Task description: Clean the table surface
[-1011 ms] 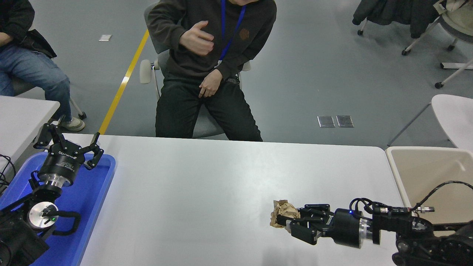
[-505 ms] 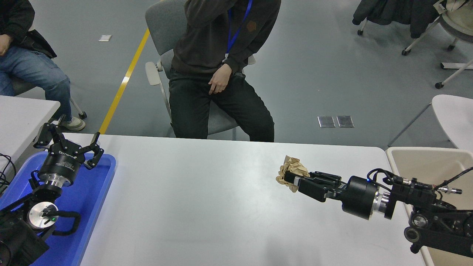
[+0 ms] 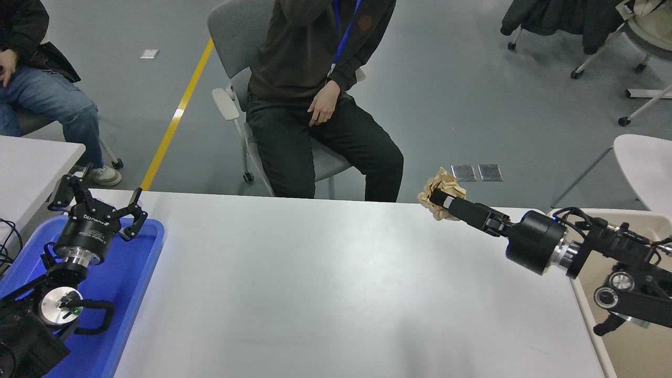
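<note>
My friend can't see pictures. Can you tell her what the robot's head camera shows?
The robot's right gripper holds a crumpled brown paper ball up near the white table's far edge. The left gripper sits open over a blue tray; a person sits beyond.

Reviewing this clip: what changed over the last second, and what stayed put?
The right gripper, shut on the crumpled brown paper, carried it from the table surface's near right up toward the far edge. The seated person shifted rightward. The left gripper stayed open over the blue tray.
</note>
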Tool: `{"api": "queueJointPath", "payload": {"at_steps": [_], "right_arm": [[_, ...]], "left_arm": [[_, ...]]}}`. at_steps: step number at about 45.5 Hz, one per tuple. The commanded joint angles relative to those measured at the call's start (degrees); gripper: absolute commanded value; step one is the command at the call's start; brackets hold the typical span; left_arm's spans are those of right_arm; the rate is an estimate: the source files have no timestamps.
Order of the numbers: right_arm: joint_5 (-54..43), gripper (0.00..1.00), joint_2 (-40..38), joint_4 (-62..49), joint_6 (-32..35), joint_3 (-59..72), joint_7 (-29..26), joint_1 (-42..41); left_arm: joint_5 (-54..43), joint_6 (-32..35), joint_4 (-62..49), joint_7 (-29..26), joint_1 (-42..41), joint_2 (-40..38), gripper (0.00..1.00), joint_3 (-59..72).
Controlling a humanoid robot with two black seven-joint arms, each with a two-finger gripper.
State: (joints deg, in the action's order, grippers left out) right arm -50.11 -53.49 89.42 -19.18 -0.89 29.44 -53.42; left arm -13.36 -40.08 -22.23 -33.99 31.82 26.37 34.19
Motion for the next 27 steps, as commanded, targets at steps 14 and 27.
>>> {"api": "queueJointPath", "payload": {"at_steps": [14,27], "right_arm": [[5.2,0.00,-3.6,-0.8,9.8,-31.0,-5.0,21.0],[12.7,0.00,-3.4,-2.9,9.7,-34.8,-6.3,23.8]], "left_arm": [[0.0,0.0,0.0,0.0,0.0,0.0,1.00,0.0],[0.0,0.0,0.0,0.0,0.0,0.0,1.00,0.0]]}}
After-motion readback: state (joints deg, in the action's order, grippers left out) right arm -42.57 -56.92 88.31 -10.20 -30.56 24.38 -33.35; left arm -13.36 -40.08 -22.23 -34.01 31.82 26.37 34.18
